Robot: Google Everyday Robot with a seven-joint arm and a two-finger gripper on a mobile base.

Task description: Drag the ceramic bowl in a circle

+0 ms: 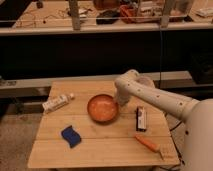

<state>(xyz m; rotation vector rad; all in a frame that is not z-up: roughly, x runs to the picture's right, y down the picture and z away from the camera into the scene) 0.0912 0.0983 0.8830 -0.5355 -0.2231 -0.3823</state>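
The ceramic bowl (102, 108) is round, orange-brown and shallow, and sits near the middle of the wooden table (100, 150). My gripper (118, 102) hangs from the white arm (155, 98), which reaches in from the right. It is down at the bowl's right rim, at or just inside the edge. The wrist hides the contact point.
A white tube (57, 102) lies at the table's left. A blue sponge (71, 136) lies front left of the bowl. A black-and-white packet (141, 119) and an orange tool (148, 144) lie to the right. A dark cluttered bench (100, 20) runs behind.
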